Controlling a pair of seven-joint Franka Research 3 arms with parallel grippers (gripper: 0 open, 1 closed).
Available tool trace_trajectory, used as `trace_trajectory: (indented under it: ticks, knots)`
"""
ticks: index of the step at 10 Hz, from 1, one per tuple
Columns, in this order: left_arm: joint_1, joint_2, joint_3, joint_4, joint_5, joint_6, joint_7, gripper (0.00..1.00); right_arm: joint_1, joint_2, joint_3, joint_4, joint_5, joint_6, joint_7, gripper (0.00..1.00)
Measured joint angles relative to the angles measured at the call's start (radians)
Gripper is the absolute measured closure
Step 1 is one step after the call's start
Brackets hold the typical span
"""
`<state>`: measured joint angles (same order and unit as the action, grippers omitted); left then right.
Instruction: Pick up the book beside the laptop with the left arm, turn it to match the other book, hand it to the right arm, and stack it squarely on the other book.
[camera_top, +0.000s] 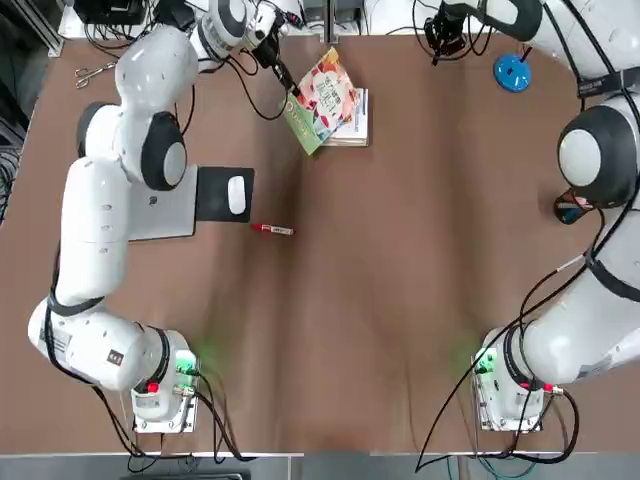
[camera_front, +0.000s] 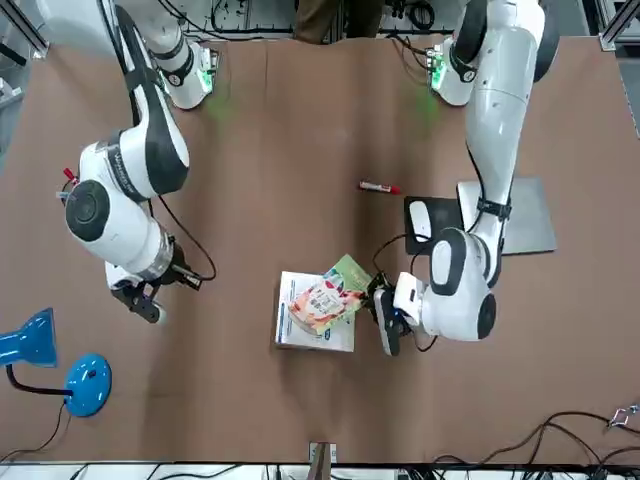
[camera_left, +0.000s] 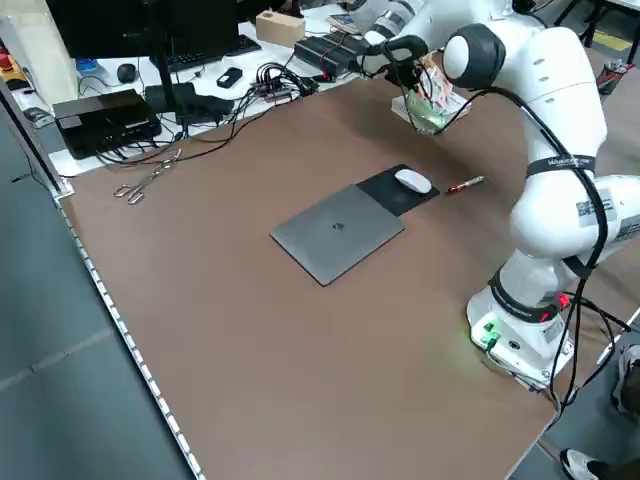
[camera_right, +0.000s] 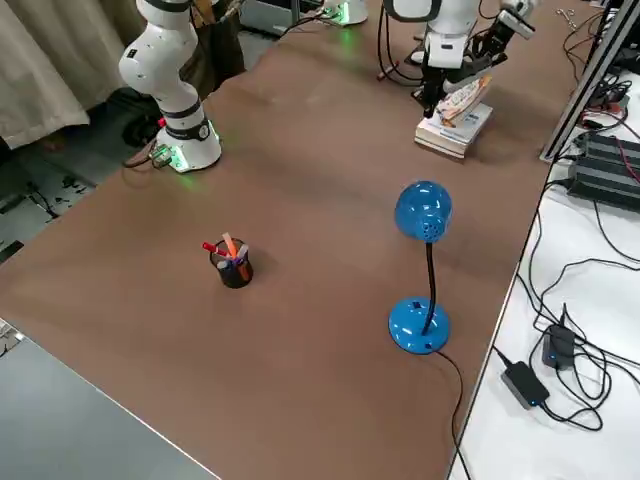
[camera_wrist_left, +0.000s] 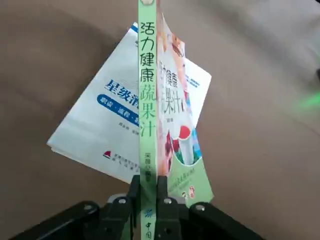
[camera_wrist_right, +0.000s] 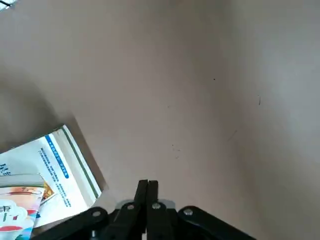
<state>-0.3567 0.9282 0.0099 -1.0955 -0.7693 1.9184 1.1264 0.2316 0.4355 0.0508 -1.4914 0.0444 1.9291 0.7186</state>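
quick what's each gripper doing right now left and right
Left gripper: closed on the book, gripping its green spine, held over the other book.
Right gripper: closed, empty, off to the side of the books.

We note a black mouse pad (camera_top: 223, 193) with a white mouse (camera_top: 237, 194) on it. A red marker (camera_top: 272, 230) lies on the brown table (camera_top: 380, 300) just beside the pad. A blue desk lamp (camera_right: 420, 262) stands near the table's edge, a pen cup (camera_right: 232, 265) well apart from it. Scissors (camera_top: 92, 73) lie at a far corner. Cables (camera_right: 560, 350) and dark boxes (camera_left: 105, 118) crowd the adjoining white bench (camera_right: 590, 300).
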Motion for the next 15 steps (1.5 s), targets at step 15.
trace_trajectory:
  ticks: [15]
  knots:
    - [-0.107, 0.012, 0.03, 0.009, 0.119, 0.138, 0.179, 0.85, 0.001, 0.0, 0.0, 0.001, -0.011, 0.002, 0.0, 0.97]
